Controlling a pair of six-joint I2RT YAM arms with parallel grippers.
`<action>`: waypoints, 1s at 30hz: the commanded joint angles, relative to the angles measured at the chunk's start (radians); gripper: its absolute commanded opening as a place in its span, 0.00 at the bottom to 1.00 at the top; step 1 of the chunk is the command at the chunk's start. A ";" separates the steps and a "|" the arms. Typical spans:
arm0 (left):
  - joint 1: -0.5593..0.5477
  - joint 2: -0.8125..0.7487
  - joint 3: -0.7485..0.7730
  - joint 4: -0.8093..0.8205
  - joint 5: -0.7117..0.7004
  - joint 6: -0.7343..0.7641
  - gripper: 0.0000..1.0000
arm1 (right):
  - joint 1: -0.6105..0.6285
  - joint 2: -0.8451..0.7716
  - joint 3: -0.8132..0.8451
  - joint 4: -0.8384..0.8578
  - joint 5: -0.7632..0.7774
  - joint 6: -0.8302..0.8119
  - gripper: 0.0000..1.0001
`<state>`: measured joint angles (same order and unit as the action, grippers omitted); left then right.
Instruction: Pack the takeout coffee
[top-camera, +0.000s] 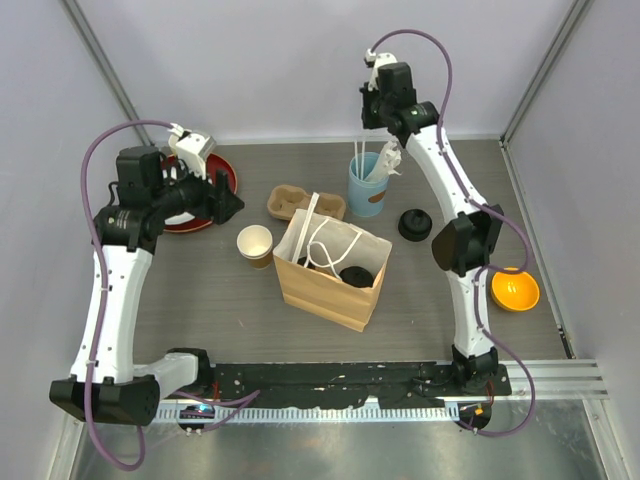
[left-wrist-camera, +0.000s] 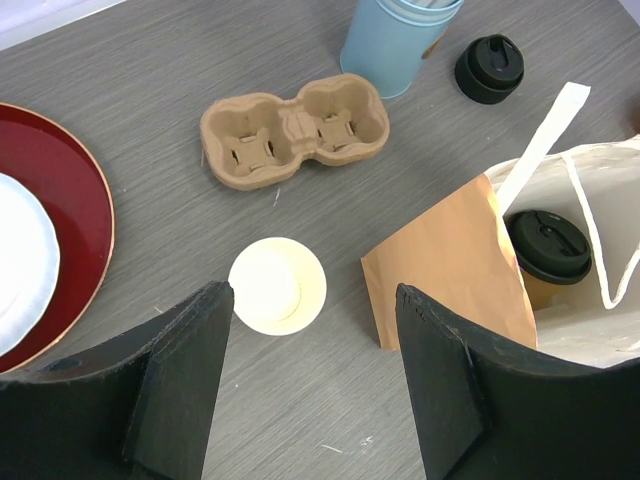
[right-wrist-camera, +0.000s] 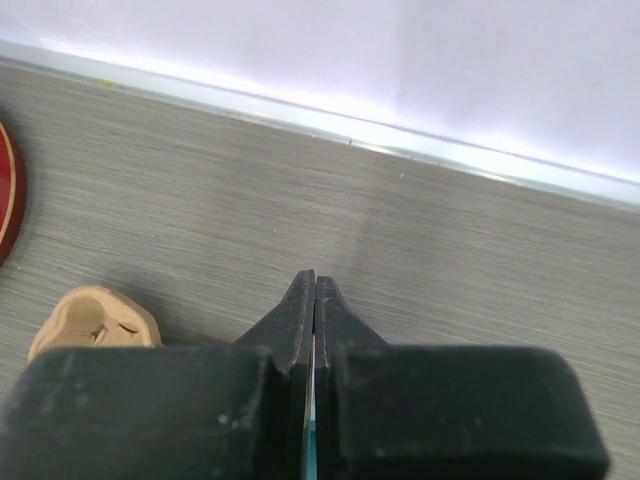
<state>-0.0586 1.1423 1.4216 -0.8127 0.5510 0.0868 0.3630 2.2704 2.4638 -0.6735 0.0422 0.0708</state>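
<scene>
The right gripper (right-wrist-camera: 315, 290), fingers pressed together on a thin white stick, hangs above the grey table (top-camera: 200, 300) near the back wall, close to a blue cup (top-camera: 367, 185) holding white sticks. The left gripper (left-wrist-camera: 312, 300), jaws spread wide and empty, hovers over a lidless paper cup (left-wrist-camera: 277, 286). Just beside that cup stands an open brown paper bag (left-wrist-camera: 445, 270). Inside it, two takeout coffees sit upright with their black lids on. Farther back lie a pulp cup carrier (left-wrist-camera: 292, 130) and a loose black lid (left-wrist-camera: 490, 68).
</scene>
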 joint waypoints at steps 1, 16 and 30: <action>0.006 -0.027 -0.001 0.010 0.007 0.008 0.70 | 0.002 -0.243 -0.005 0.063 0.036 -0.054 0.01; 0.014 -0.027 -0.013 0.041 0.023 -0.010 0.70 | 0.001 -0.676 -0.152 0.228 -0.213 0.215 0.01; 0.026 -0.053 -0.036 0.038 0.020 -0.024 0.71 | 0.276 -0.790 -0.526 0.430 -0.616 0.494 0.01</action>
<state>-0.0429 1.1217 1.3952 -0.8043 0.5541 0.0780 0.5659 1.5043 2.0018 -0.2588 -0.4969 0.5369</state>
